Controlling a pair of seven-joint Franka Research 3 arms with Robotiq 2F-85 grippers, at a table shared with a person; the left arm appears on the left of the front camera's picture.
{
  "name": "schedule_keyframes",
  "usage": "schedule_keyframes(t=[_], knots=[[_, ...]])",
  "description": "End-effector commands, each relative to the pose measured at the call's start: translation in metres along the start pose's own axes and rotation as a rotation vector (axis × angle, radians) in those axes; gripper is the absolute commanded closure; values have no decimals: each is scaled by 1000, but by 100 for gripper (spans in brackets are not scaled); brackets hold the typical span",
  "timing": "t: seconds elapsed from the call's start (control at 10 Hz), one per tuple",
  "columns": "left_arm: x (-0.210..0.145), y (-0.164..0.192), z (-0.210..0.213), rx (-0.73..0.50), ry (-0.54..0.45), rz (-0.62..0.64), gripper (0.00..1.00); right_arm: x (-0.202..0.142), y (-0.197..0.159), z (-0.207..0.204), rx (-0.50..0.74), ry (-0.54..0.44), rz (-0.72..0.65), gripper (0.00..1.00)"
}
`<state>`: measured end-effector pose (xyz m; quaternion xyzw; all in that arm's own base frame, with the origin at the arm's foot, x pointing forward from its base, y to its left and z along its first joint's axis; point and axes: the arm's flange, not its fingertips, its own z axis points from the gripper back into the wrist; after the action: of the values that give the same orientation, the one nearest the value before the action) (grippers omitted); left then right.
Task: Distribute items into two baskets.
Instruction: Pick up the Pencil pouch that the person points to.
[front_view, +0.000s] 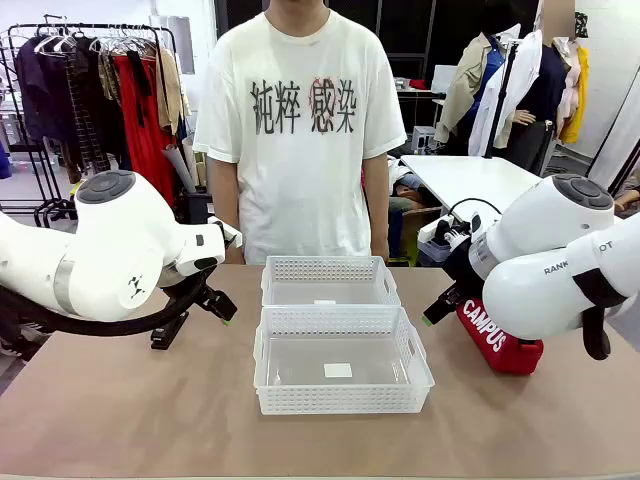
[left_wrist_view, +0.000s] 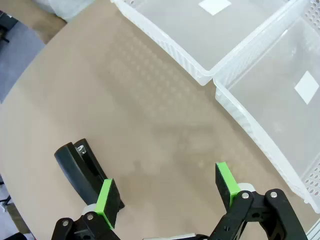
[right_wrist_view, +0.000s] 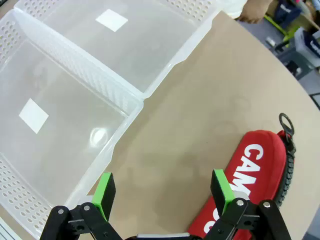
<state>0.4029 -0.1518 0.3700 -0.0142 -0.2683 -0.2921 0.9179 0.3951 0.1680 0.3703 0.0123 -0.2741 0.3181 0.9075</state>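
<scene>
The black stapler (left_wrist_view: 80, 167) lies on the table just outside one finger of my left gripper (left_wrist_view: 167, 187), which hangs open over bare tabletop. In the front view the left gripper (front_view: 205, 312) hovers low, left of the two baskets. The red CAMPUS pouch (right_wrist_view: 257, 172) lies flat beside my right gripper (right_wrist_view: 162, 187), also open, with one green pad above the pouch's edge. From the front, the pouch (front_view: 500, 345) sits partly under the right gripper (front_view: 438, 306). Only a white label lies in the near basket (front_view: 340, 398) and in the far basket (front_view: 328, 268).
A person in a white printed T-shirt (front_view: 300, 120) stands at the far edge behind the baskets, arms down. The baskets touch each other at the table's middle. Bare brown tabletop (front_view: 130, 410) spreads along the front and to both sides.
</scene>
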Motion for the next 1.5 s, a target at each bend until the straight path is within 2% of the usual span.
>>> schedule_keyframes(t=[0.0,1.4], knots=[[0,0,0,0,0,0,0,0,0,0,0,0,0,0],[0,0,0,0,0,0,0,0,0,0,0,0,0,0]])
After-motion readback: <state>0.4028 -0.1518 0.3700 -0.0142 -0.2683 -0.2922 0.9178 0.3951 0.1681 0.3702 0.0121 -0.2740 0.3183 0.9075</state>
